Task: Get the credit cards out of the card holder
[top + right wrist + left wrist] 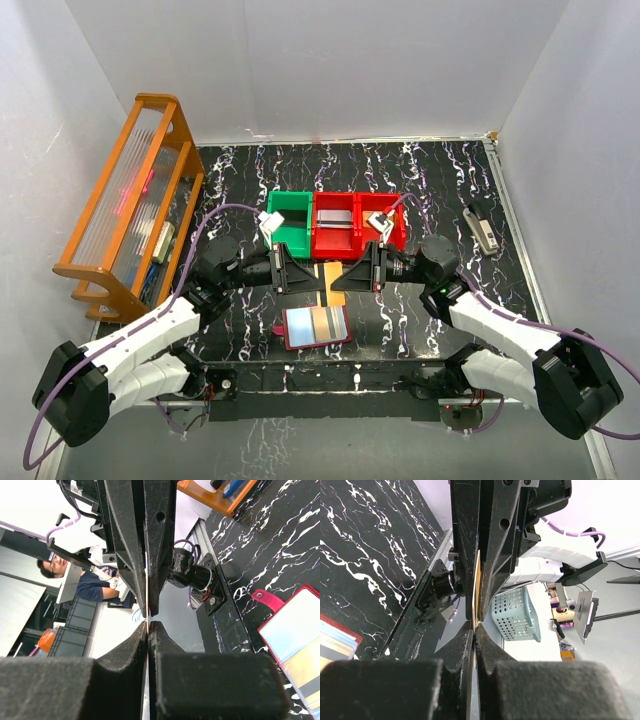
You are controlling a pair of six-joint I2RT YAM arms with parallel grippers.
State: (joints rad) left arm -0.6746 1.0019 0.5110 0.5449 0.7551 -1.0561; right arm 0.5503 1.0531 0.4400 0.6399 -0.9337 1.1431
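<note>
**One card pinched from both sides, holder open on the near side**

The left end effector [312, 272] and the right end effector [342, 274] meet tip to tip above the middle of the bench [430, 180]. Each has its fingers pressed together on the same gold card [328, 282]. Both wrist views show the card only as a thin edge running from one pair of fingers straight into the other. Its short ends stick out in front of and behind the fingers, so its short axis runs arm to arm.

The holder [318, 344] lies open and flat on the bench, clear of both arms. It sits on the near side of the meeting point, towards the bases, with its long axis running left to right. It is about midway between the arms, so neither is clearly nearer. A tan strip [331, 322] shows under its clear sleeves, probably a card not yet drawn.

This looks like a handover, so one side will likely have to let go before the other can carry the card away. After that, the reach for the holder would be down and back towards the bases.

A red and green row of bins [340, 225] stands behind the arms, with a wooden rack [130, 200] at far left. No brand, label or writing can be read on the card, holder or bins.
</note>
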